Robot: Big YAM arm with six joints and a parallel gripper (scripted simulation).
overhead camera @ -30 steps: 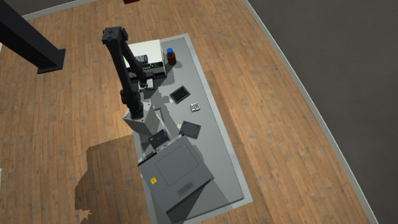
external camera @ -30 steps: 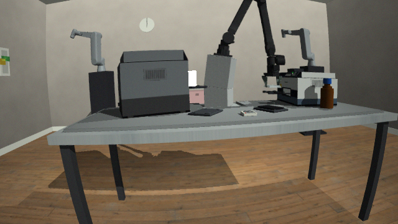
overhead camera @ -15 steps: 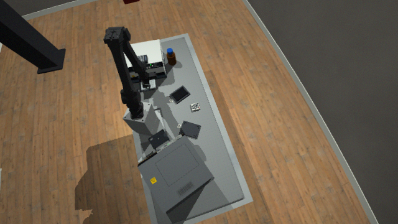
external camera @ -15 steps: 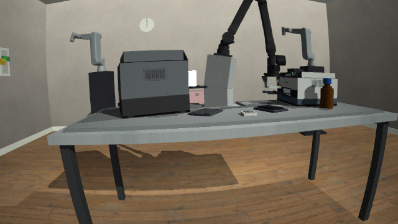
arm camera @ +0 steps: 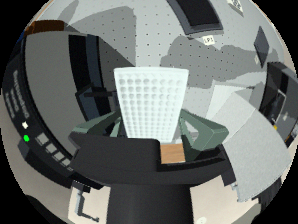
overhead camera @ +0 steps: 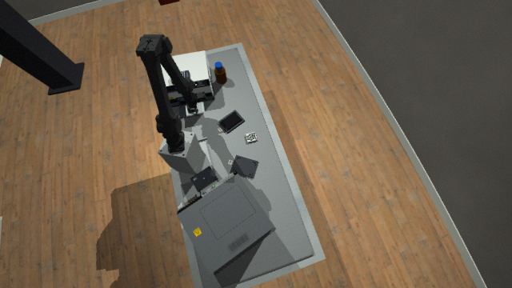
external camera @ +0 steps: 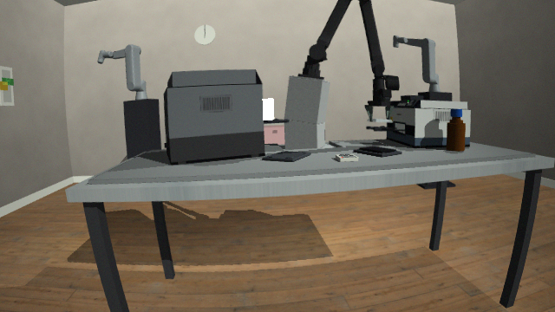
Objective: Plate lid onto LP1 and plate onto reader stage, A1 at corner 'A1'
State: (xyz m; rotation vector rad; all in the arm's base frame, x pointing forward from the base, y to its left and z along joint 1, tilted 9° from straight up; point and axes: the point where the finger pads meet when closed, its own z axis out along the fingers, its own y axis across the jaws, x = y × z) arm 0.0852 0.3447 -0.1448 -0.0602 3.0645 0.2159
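hand [overhead camera: 193,109] [external camera: 378,116] [arm camera: 150,111] clamped on welled plate [overhead camera: 201,107] [external camera: 380,120] [arm camera: 151,97], dispenser [overhead camera: 194,66] [external camera: 427,123] [arm camera: 50,75] beside it, capped bottle [overhead camera: 220,74] [external camera: 456,134] [arm camera: 47,27] near dispenser.

Carried a short way across the bench in the past second: plate [overhead camera: 201,108] [external camera: 381,120] [arm camera: 151,95], between the fingers of the gripper [overhead camera: 194,109] [external camera: 379,118] [arm camera: 150,111], shifted rightward in the top view, toward the side where LP1 [overhead camera: 232,121] [external camera: 378,151] [arm camera: 200,15] lies. Swung slightly the same way, elbow included: arm [overhead camera: 160,84] [external camera: 371,39]. Seen from the exterior, nudged just a touch to the right.
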